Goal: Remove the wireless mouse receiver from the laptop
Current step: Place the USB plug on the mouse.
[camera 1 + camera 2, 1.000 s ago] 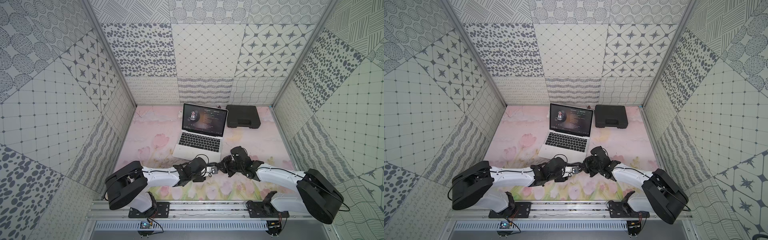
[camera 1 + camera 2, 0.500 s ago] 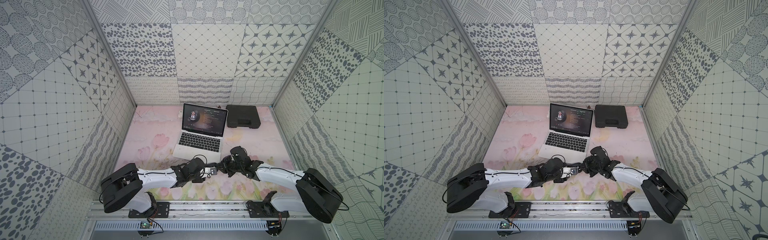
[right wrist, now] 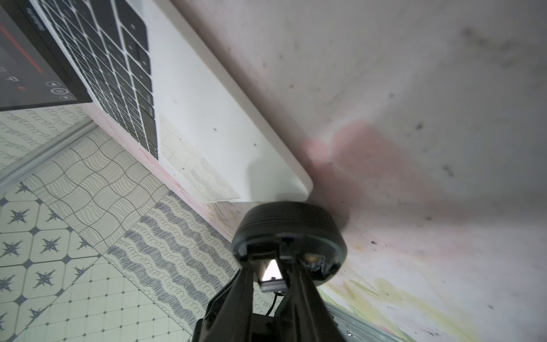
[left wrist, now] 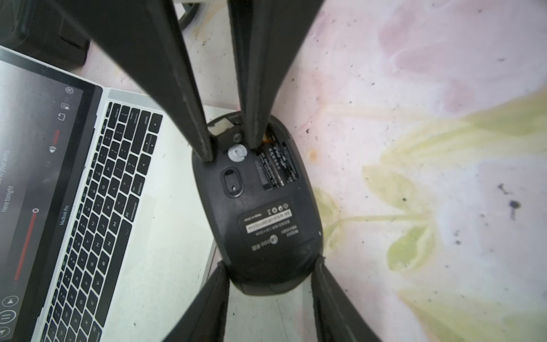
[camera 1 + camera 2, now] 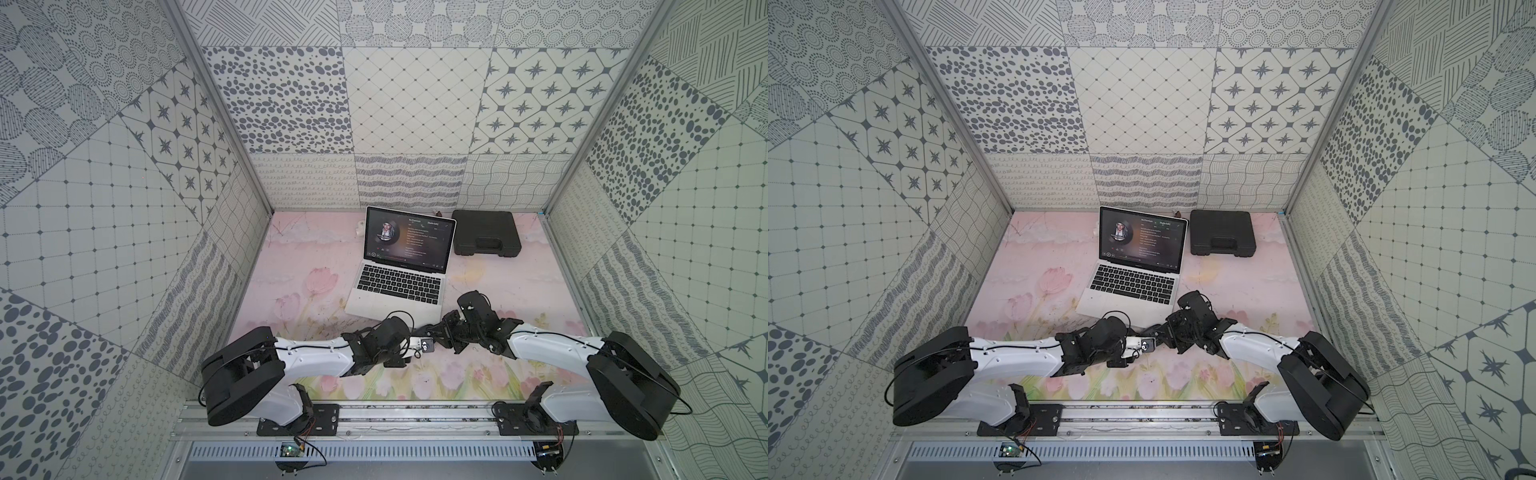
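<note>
Left gripper (image 4: 270,268) clamps upturned mouse (image 4: 266,213), right gripper (image 4: 231,148) part-open, tips on its belly, receiver unseen: a push there may lever mouse loose onto laptop (image 4: 165,237).

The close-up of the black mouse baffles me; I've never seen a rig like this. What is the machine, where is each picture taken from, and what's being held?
It is a two-armed robot; each arm ends in a two-fingered gripper. Both top views look down on the whole scene from overhead; each wrist view comes from a camera on one arm. On the flowered table stand an open laptop and a black case. In the left wrist view, the left gripper clamps the mouse by its sides, underside toward the camera. The right gripper, jaws slightly apart, touches that underside at the other end. I cannot make out the tiny receiver.
</note>
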